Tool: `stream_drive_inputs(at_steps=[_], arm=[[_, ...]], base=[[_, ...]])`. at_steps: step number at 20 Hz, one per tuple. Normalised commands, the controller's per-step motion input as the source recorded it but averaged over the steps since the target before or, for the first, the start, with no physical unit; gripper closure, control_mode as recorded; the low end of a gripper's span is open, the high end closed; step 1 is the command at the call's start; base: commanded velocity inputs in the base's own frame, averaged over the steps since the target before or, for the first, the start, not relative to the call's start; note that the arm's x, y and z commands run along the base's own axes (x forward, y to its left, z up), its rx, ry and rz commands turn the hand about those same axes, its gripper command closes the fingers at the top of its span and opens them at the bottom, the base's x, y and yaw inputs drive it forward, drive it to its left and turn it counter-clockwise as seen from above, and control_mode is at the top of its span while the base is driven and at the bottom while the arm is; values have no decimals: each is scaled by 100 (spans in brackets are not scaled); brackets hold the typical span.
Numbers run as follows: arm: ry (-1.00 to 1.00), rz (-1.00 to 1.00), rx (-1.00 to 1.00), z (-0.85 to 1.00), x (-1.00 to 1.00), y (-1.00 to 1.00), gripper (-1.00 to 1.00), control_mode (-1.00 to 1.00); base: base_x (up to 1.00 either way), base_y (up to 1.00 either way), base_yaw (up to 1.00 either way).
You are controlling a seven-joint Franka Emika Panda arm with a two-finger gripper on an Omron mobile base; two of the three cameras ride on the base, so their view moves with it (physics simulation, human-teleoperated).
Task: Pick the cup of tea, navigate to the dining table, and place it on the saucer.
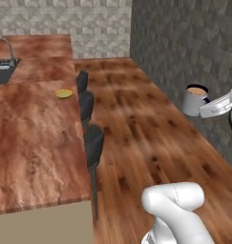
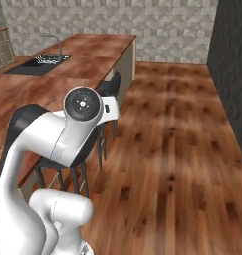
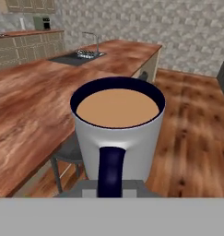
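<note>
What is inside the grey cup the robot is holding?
The cup of tea is nearly full of light brown liquid, seen from above in the hand view. The liquid hides the bottom inside. The gripper holds it by the dark handle.

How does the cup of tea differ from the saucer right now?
The cup of tea is a tall grey mug holding brown liquid; the saucer is a flat yellow dish holding nothing. The cup is carried in the air over the floor, while the saucer rests on the dining table. Both are round.
</note>
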Motion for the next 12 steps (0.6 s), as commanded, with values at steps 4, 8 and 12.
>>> stream_drive_inputs(at_steps=[4, 8, 12], arm=[[0, 0, 0, 0, 0, 0, 100, 100], [0, 0, 0, 0, 0, 0, 100, 100], [0, 0, 0, 0, 0, 0, 100, 100]], base=[[54, -89, 24], [51, -78, 32], [57, -62, 38]])
